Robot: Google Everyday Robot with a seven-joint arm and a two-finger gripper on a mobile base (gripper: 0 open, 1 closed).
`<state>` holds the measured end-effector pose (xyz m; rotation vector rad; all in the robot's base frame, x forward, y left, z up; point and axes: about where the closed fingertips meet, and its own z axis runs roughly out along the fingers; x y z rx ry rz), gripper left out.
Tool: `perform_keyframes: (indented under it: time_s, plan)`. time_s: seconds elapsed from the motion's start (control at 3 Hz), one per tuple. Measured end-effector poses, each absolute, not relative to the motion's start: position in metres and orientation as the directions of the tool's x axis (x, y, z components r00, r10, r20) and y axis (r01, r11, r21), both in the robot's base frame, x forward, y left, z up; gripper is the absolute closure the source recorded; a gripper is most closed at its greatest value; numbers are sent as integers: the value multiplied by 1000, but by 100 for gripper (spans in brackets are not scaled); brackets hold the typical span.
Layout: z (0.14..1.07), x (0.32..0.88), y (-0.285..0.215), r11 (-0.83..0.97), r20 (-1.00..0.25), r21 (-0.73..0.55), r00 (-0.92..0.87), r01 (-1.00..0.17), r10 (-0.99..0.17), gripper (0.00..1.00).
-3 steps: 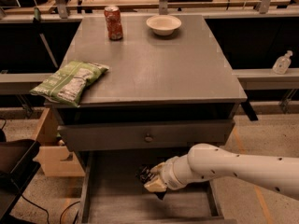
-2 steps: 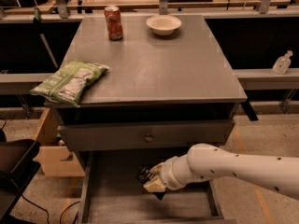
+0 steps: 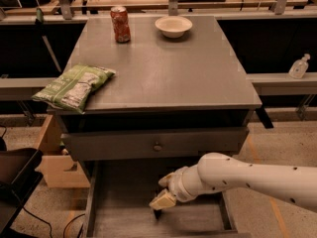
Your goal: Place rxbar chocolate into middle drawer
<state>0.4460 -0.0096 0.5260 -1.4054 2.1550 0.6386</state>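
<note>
My gripper [image 3: 162,198] is on the white arm that reaches in from the right. It hangs low inside the open middle drawer [image 3: 130,221], just above the floor near the drawer's middle. A small dark shape [image 3: 157,213] sticks out under the gripper's tip; it looks like the black rxbar chocolate, mostly hidden by the gripper. It is not held but resting on the drawer floor.
On the grey table top [image 3: 163,73] lie a green chip bag [image 3: 74,87] at the left edge, a red soda can [image 3: 120,24] and a white bowl [image 3: 173,26] at the back. The closed top drawer front with its knob [image 3: 157,146] overhangs the open drawer.
The gripper has opened. The things on the table have not moved.
</note>
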Motion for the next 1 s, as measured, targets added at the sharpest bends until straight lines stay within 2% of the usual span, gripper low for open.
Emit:
perform_keyframes:
  time_s: [0.33, 1.0]
  plan:
    - [526, 445, -9, 360, -623, 120, -352, -925, -698, 0]
    - [537, 443, -7, 346, -634, 110, -334, -932, -698, 0]
